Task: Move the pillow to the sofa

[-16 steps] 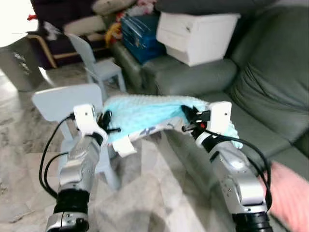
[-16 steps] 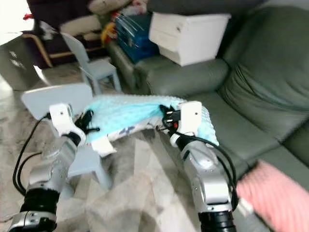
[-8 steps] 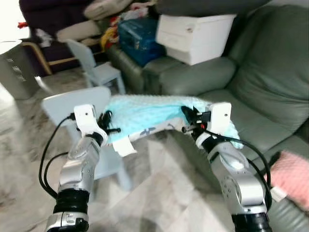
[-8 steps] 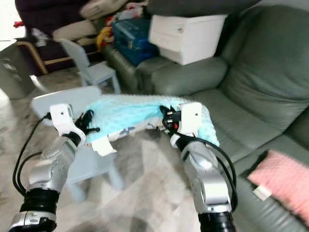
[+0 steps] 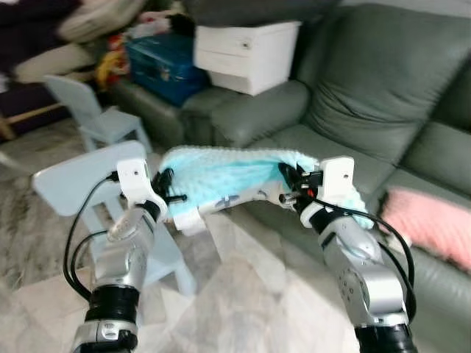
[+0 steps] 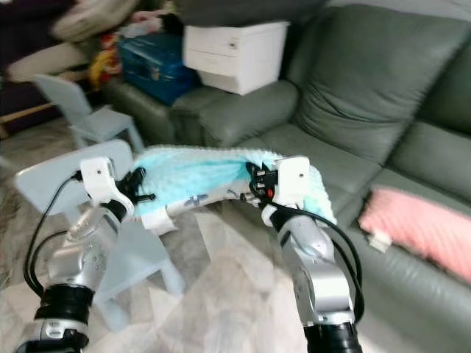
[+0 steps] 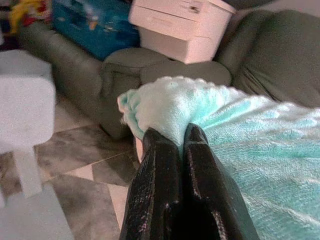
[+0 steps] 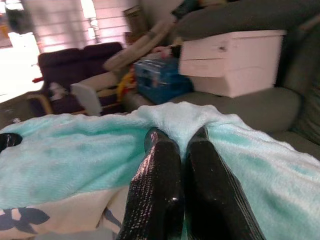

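Note:
A fluffy light-blue pillow (image 5: 221, 170) with a cream patterned underside hangs in the air between my two arms, in front of the grey-green sofa (image 5: 383, 95). My left gripper (image 5: 163, 187) is shut on its left edge, and the wrist view shows the black fingers (image 7: 165, 165) pinching the fluffy fabric (image 7: 240, 135). My right gripper (image 5: 288, 184) is shut on the pillow right of its middle, fingers (image 8: 170, 165) pressed together into the fabric (image 8: 75, 155). The sofa seat (image 6: 324, 154) lies just beyond and to the right of the pillow.
A pink cushion (image 5: 430, 220) lies on the sofa seat at the right. A white storage box (image 5: 246, 44) and a blue case (image 5: 162, 55) sit on the sofa's far end. A pale blue child's chair (image 5: 81, 176) stands under my left arm, another (image 5: 96, 118) farther back.
The camera has swung right, so the sofa back and the pink cushion show more fully. Both grippers still hold the pillow the same way.

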`<state>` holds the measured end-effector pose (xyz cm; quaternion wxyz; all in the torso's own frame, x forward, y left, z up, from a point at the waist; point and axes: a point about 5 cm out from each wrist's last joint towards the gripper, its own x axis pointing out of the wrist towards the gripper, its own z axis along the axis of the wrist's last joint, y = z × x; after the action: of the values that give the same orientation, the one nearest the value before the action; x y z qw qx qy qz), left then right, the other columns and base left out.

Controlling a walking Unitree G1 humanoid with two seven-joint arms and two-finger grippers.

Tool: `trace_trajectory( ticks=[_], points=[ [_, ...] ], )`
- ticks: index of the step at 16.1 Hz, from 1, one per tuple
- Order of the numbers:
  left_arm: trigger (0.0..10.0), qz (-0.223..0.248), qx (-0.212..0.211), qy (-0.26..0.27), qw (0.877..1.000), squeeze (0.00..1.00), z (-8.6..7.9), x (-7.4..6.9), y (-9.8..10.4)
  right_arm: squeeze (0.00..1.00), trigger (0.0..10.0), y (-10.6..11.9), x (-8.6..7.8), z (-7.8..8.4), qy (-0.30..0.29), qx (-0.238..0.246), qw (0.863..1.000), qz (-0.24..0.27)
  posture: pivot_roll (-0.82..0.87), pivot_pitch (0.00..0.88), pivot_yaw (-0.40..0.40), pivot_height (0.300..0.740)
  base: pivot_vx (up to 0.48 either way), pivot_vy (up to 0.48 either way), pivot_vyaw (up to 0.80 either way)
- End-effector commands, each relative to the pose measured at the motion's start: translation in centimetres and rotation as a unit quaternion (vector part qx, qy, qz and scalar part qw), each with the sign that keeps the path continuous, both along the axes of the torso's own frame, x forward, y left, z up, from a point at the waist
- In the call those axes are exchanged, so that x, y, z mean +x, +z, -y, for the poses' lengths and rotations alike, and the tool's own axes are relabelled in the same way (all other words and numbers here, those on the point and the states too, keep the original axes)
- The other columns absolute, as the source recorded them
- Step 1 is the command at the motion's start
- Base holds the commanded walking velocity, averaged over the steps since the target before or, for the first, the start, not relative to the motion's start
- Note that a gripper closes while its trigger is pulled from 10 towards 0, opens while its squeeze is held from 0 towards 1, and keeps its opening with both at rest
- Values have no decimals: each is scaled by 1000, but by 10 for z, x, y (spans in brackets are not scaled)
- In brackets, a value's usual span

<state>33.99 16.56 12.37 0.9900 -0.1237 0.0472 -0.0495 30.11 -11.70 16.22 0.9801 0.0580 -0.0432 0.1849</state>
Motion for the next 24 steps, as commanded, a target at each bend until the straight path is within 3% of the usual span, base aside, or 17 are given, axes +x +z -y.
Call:
trace_trajectory(
  ticks=[1, 3, 4, 9, 24],
  points=[
    [10000, 9, 15, -9, 1000, 0, 4, 3, 4, 0, 10000, 9, 0, 8, -15, 4, 1000, 21, -204, 0, 62, 740, 0, 0, 0],
    [10000, 37, 15, -24, 999, 0, 4, 4, 9, 0, 10000, 9, 0, 8, -15, 3, 1000, 22, -202, 0, 63, 740, 0, 0, 0],
    [10000, 42, 35, -5, 998, 0, -5, 7, 12, 0, 10000, 9, 0, 7, -15, 3, 1000, 23, -201, 0, 64, 740, 0, 0, 0],
    [10000, 42, 0, -19, 999, 0, -5, 5, 11, 0, 10000, 10, 0, 8, -15, 1, 1000, 25, -205, 0, 65, 740, 55, 0, 0],
    [10000, 36, -12, -37, 999, 0, 4, 1, 4, 0, 10000, 9, 0, 7, -14, 3, 1000, 23, -208, 0, 62, 740, 430, 0, 0]
  ],
)
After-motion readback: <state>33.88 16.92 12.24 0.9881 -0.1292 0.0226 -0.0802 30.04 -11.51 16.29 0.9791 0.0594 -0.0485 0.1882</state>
